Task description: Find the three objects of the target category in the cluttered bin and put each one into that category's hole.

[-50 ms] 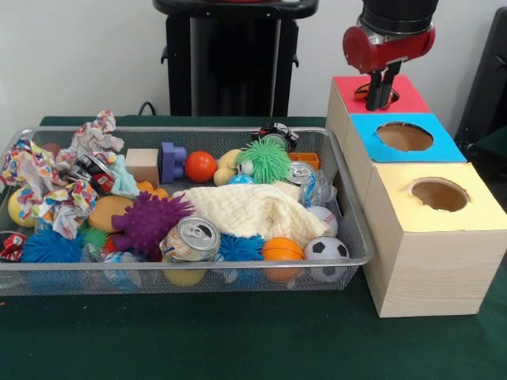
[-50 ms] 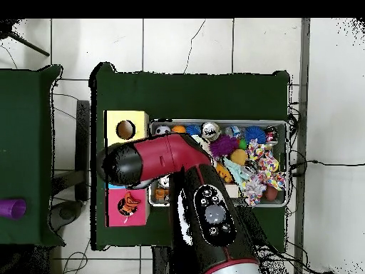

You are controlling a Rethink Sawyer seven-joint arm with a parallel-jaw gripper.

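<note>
While hand (image 1: 383, 93) hovers, red-topped hole (image 1: 379, 93), orange object inside (image 2: 129, 205)

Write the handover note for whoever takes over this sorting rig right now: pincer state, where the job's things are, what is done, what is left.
Pincer: hangs over the red box's hole, fingers close together; whether it holds anything cannot be told.
Boxes: red box farthest back, blue box in the middle, yellow box nearest the camera, in a row beside the wire bin.
Done: overhead, the orange and dark thing at the red hole may or may not still be held; no count possible.
Left: the bin is still full of mixed clutter, including a soda can, a purple spiky ball and a cloth. Blue and yellow holes look empty.
</note>
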